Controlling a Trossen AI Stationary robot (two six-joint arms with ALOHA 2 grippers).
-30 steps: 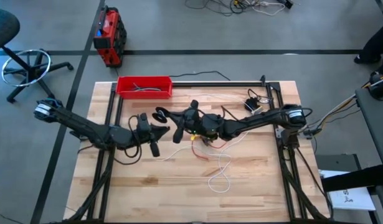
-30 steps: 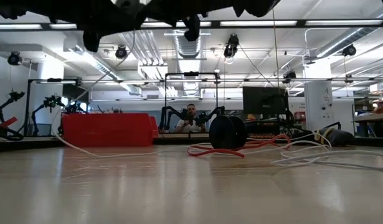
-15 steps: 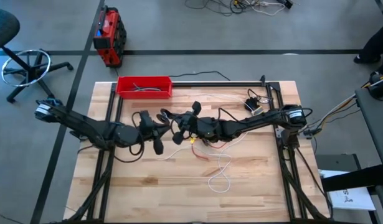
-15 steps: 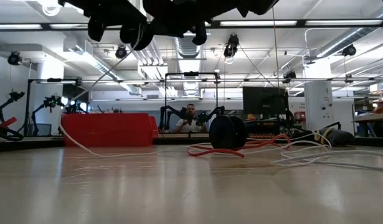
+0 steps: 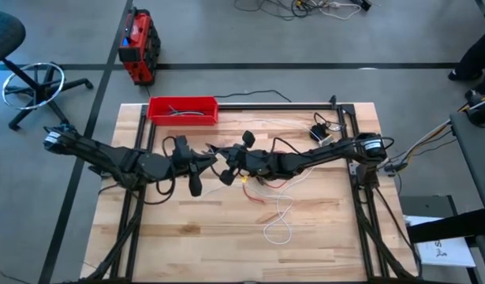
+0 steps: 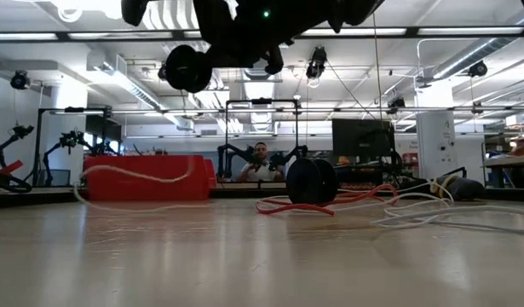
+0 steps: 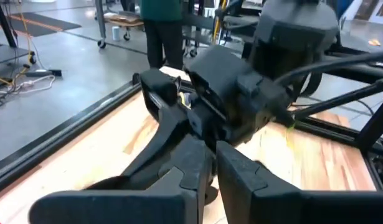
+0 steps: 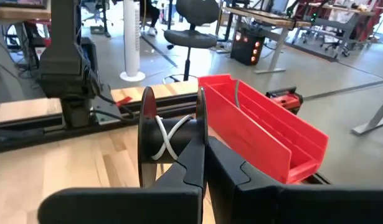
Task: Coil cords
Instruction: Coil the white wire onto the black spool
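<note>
My right gripper [image 5: 223,160] is above the table's middle, shut on a black spool [image 8: 172,140] with white cord crossed over its core. The spool [image 6: 187,68] hangs high above the table. My left gripper [image 5: 204,158] faces it closely, with its fingers [image 7: 197,165] together and nothing visible between them. The white cord [image 5: 281,221] loops on the near right table; one stretch [image 6: 134,170] hangs above the table in front of the red tray. The red cord [image 6: 330,203] lies beside a second black spool [image 6: 311,181] resting on the table. My right gripper pinches the rim of one flange [image 8: 202,121] of the black spool between its two fingers. The spool is lifted clear of the table, its axle about level. My left gripper: I cannot tell whether it touches the white cord or the spool.
A red tray [image 5: 183,109] with dark grey cables stands at the far left edge. A small dark device [image 5: 321,131] lies at the far right. A black frame [image 5: 348,150] borders the table. A person sits in the room beyond the far edge.
My left gripper has moved toward the table's right, close up to my right gripper, which has shifted a little toward the near side. The held spool has come into the low view. A stretch of white cord in front of the red tray has risen off the table.
</note>
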